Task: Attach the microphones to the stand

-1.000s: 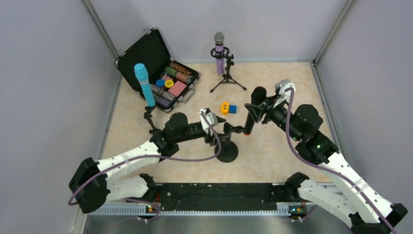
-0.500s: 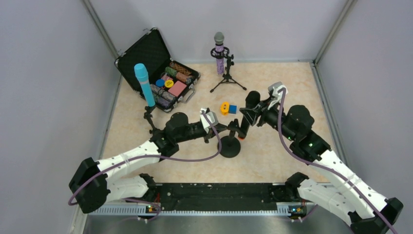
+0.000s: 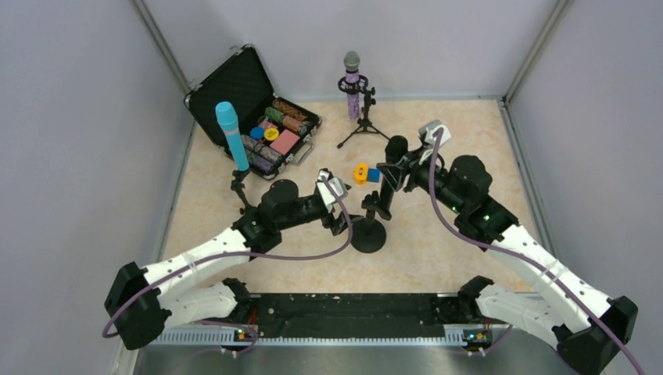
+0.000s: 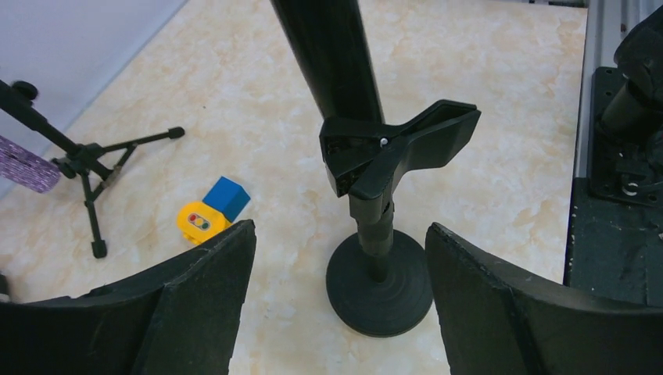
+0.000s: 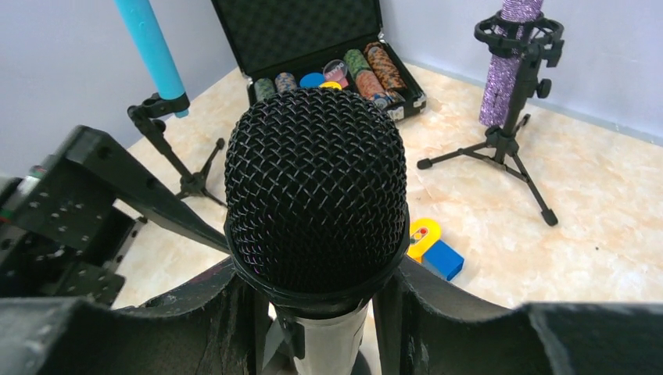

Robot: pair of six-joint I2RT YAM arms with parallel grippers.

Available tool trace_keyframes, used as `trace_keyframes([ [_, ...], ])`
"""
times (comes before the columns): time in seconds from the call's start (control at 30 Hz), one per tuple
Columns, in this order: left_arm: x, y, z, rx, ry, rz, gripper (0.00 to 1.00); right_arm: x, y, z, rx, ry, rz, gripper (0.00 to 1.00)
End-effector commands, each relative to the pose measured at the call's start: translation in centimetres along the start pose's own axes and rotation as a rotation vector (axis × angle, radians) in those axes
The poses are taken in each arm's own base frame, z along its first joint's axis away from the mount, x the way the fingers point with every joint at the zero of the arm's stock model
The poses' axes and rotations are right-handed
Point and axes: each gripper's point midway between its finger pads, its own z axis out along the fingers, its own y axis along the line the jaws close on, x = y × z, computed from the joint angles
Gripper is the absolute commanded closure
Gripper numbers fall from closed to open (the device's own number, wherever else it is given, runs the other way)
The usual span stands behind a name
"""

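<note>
My right gripper (image 3: 397, 173) is shut on the black microphone (image 3: 395, 152), held upright; its black grille (image 5: 317, 187) fills the right wrist view, between my fingers (image 5: 195, 320). Its orange end does not show. The body (image 4: 336, 55) comes down into the clip (image 4: 399, 144) of the round-based stand (image 3: 367, 233); I cannot tell if it is seated. My left gripper (image 3: 342, 212) is open and empty, with its jaws either side of the stand's base (image 4: 379, 281) but apart from it. The light-blue microphone (image 3: 232, 137) and the purple microphone (image 3: 353, 86) stand in their tripod stands.
An open black case (image 3: 258, 117) with poker chips lies at the back left. A yellow toy (image 3: 360, 173) and a blue block (image 3: 374, 175) lie on the floor just behind the round-based stand. Grey walls enclose three sides.
My right arm carried the black microphone left, from beside the stand to its clip. My left gripper drew back a little to the left, away from the stand.
</note>
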Motion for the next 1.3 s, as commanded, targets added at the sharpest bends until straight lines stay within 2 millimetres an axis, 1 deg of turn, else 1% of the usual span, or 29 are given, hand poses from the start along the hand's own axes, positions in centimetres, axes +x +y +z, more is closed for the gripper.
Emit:
trace_keyframes([
  [0.0,-2.8,0.8,-1.6,-0.059,-0.09,0.065,0.13,-6.0,2.1,1.1,-0.093,-0.139,-0.064,1.0],
  [0.03,-2.8,0.9,-1.7,-0.066,-0.094,0.066,0.12,-6.1,2.3,1.3,-0.105,-0.138,-0.071,1.0],
  [0.13,-2.8,1.0,-2.0,-0.08,-0.096,0.066,0.11,-6.3,2.8,2.0,-0.138,-0.127,-0.084,1.0],
  [0.23,-2.6,1.1,-2.0,-0.087,-0.088,0.061,0.1,-6.0,3.6,2.6,-0.185,-0.103,-0.094,1.0],
  [0.37,-2.6,1.4,-2.0,-0.099,-0.085,0.061,0.1,-5.7,4.6,2.7,-0.248,-0.074,-0.094,1.0],
  [0.47,-2.6,1.5,-1.8,-0.104,-0.085,0.059,0.08,-5.4,4.8,2.6,-0.258,-0.065,-0.094,1.0],
  [0.57,-2.7,1.5,-1.5,-0.097,-0.093,0.049,0.06,-5.8,3.8,2.5,-0.198,-0.083,-0.095,1.0],
  [0.67,-3.0,1.0,-1.2,-0.065,-0.106,0.038,0.03,-6.4,1.6,2.2,-0.066,-0.114,-0.091,1.0],
  [0.8,-3.9,0.2,-0.9,-0.021,-0.141,0.02,0.01,-7.7,-1.6,0.8,0.122,-0.178,-0.091,1.0],
  [0.9,-4.6,-0.6,-0.6,0.027,-0.177,0.005,0.01,-8.1,-3.5,-0.5,0.234,-0.205,-0.101,1.0],
  [1.0,-5.0,-1.1,-0.1,0.067,-0.197,0.004,0.01,-8.0,-4.5,-1.5,0.293,-0.199,-0.113,1.0],
  [1.1,-5.1,-1.3,0.5,0.089,-0.195,-0.002,0.01,-7.5,-5.0,-2.5,0.329,-0.18,-0.112,1.0],
  [1.13,-5.1,-1.2,0.7,0.093,-0.193,-0.005,0.01,-6.9,-5.2,-2.8,0.337,-0.158,-0.109,1.0],
  [1.27,-5.2,-1.0,1.5,0.095,-0.195,-0.021,0.01,-6.0,-5.0,-3.8,0.33,-0.138,-0.085,1.0],
])
